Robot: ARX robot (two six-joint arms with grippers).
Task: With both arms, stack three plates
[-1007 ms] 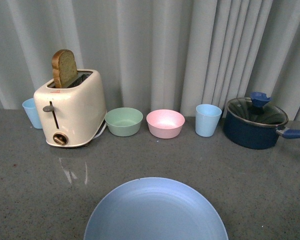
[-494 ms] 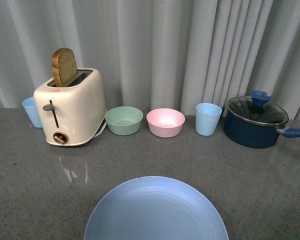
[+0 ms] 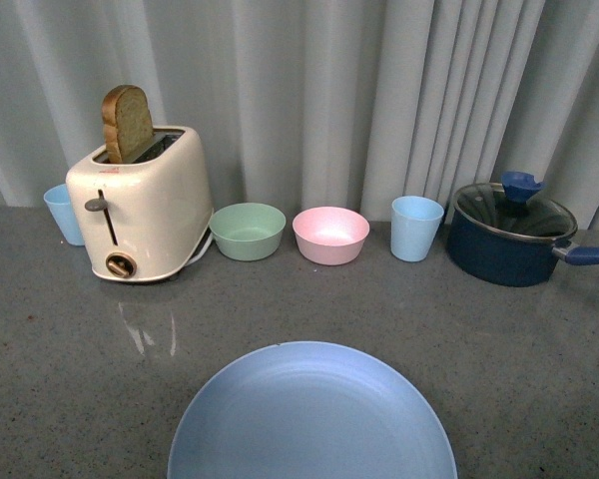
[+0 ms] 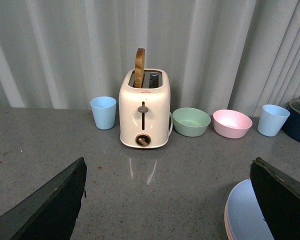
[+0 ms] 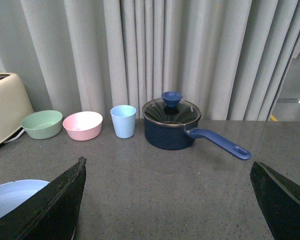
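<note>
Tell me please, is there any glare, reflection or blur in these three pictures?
Front view: sharp, soft even light; the toaster throws a pale reflection on the grey countertop. Left wrist view: the same reflection under the toaster, and both dark gripper fingers look soft at the edges. Right wrist view: small highlights on the pot lid, no strong glare.

A light blue plate (image 3: pixel 311 414) lies flat on the grey counter right in front of me, round, shallow and matte, its near edge cut off from sight. From my left wrist, a pink rim (image 4: pixel 226 220) peeks beneath it.
</note>
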